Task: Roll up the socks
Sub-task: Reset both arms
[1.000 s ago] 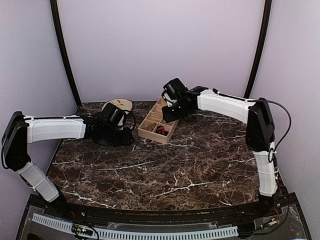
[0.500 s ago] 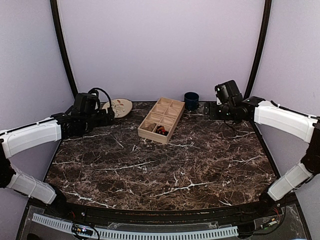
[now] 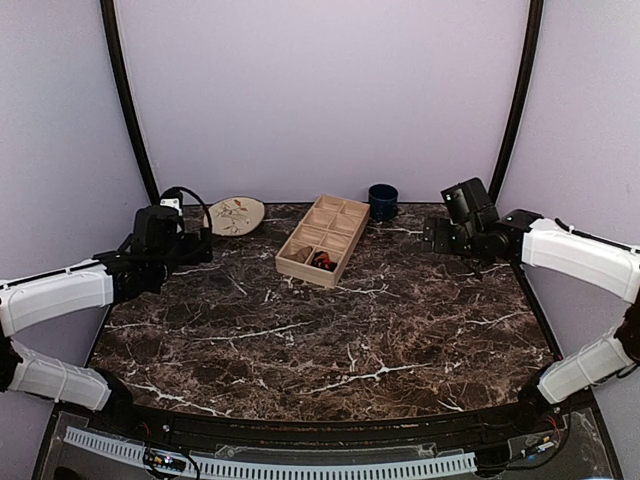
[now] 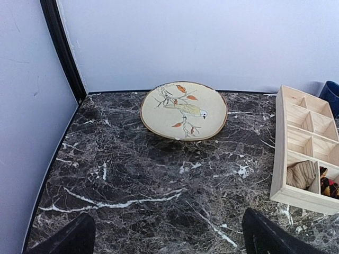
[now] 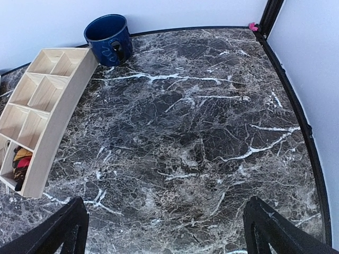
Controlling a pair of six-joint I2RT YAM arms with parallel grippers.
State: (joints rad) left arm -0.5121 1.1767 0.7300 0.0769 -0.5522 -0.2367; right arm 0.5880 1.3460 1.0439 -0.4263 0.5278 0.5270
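Note:
The socks lie bunched in the near compartments of a wooden tray (image 3: 300, 270). The tan sock (image 4: 302, 174) is on the left and the black sock with red and orange diamonds (image 4: 329, 186) beside it; the patterned sock (image 5: 21, 161) also shows in the right wrist view. My left gripper (image 3: 192, 248) hovers left of the tray, open and empty, its fingertips (image 4: 69, 238) wide apart over bare marble. My right gripper (image 3: 432, 238) is well right of the tray, also open with nothing between its fingers (image 5: 273, 233).
A cream plate with a bird painting (image 4: 184, 110) sits at the back left corner. A dark blue mug (image 5: 108, 39) stands just right of the tray's far end. Walls close off the table at the back and both sides.
Both arms have drawn back from the tray, the left one leftwards and the right one rightwards. Both grippers have opened wide.

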